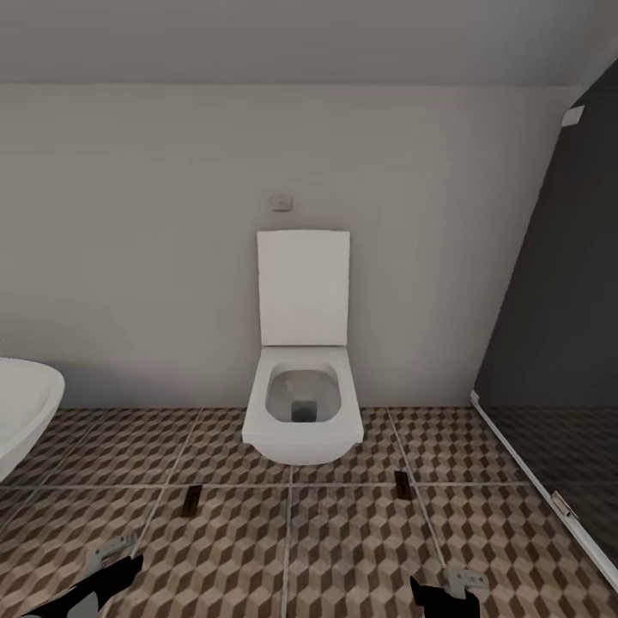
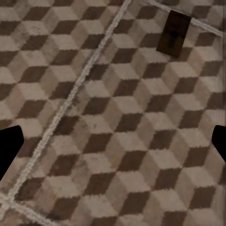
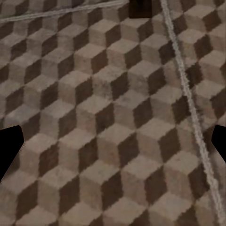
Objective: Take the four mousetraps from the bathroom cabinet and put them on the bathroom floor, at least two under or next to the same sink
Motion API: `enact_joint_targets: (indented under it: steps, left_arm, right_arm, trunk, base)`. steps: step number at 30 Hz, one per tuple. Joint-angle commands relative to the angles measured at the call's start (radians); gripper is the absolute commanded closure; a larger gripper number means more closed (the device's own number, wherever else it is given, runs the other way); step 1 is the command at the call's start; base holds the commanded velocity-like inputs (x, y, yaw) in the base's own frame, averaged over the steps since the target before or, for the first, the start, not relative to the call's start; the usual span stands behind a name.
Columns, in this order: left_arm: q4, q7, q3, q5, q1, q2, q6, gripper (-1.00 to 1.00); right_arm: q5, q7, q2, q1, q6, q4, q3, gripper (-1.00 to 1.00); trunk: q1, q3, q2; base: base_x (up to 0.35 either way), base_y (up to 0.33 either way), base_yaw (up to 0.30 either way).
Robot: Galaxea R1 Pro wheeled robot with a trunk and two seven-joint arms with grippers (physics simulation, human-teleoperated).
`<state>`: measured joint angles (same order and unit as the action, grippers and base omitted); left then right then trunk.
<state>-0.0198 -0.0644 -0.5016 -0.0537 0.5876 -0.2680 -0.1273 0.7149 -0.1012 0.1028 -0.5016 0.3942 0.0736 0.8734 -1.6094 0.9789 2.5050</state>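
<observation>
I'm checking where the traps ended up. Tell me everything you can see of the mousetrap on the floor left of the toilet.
The left mousetrap is a small, flat, dark brown rectangular board with a darker fitting on top, wood by its look. It lies flat on the cube-patterned bathroom floor, just on the near side of a pale grout line, ahead of the left gripper. Nothing touches it but the tile.

Two mousetraps are seen lying flat on the bathroom floor (image 1: 343,549), a cube-patterned tile surface with pale grout lines. The left mousetrap (image 1: 192,500) and the right mousetrap (image 1: 403,484) are set well apart, each a small dark brown board with dark metal parts.
</observation>
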Motion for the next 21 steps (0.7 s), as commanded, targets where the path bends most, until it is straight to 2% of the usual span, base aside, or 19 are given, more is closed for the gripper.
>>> enact_joint_targets:
  steps: [1, 21]
  left_arm:
    - [0.000, 0.000, 0.000, 0.000, 0.000, 0.000, 0.000, -1.00]
    - [0.000, 0.000, 0.000, 0.000, 0.000, 0.002, 0.000, -1.00]
  right_arm:
    - [0.000, 0.000, 0.000, 0.000, 0.000, 0.000, 0.000, -1.00]
    - [0.000, 0.000, 0.000, 0.000, 0.000, 0.000, 0.000, -1.00]
  trunk:
    - [0.000, -0.004, 0.000]
    - [0.009, -0.081, -0.005]
  base:
    - [0.000, 0.000, 0.000]
    - [0.000, 0.000, 0.000]
